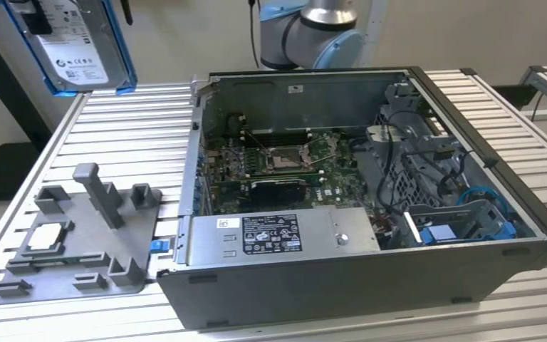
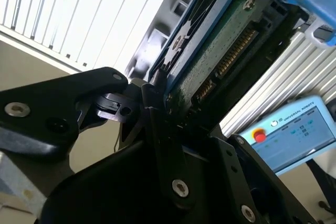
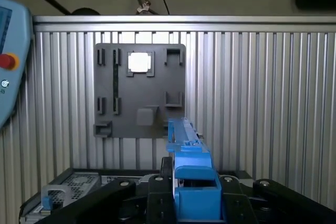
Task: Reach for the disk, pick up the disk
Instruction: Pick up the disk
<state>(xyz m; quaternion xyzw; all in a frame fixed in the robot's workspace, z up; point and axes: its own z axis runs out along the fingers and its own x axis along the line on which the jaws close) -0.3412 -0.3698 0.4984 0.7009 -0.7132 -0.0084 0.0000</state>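
The disk (image 1: 79,46), a silver drive with a white label in a bright blue frame, hangs in the air high at the exterior view's left, above the table's far corner. In the second wrist view my gripper (image 2: 157,93) is shut on the disk (image 2: 220,51), black fingers (image 2: 149,108) pressing its edge, with the green circuit board and connector side showing. In the first wrist view the disk's blue frame (image 3: 191,179) stands edge-on between the black finger links of my gripper (image 3: 191,203).
An open computer case (image 1: 369,214) lies on the slatted aluminium table (image 1: 131,121). A grey fixture plate (image 1: 83,235) with pegs holds a small silver chip (image 1: 45,237). The arm's base (image 1: 312,35) stands behind the case. A teach pendant (image 2: 289,129) hangs beside the table.
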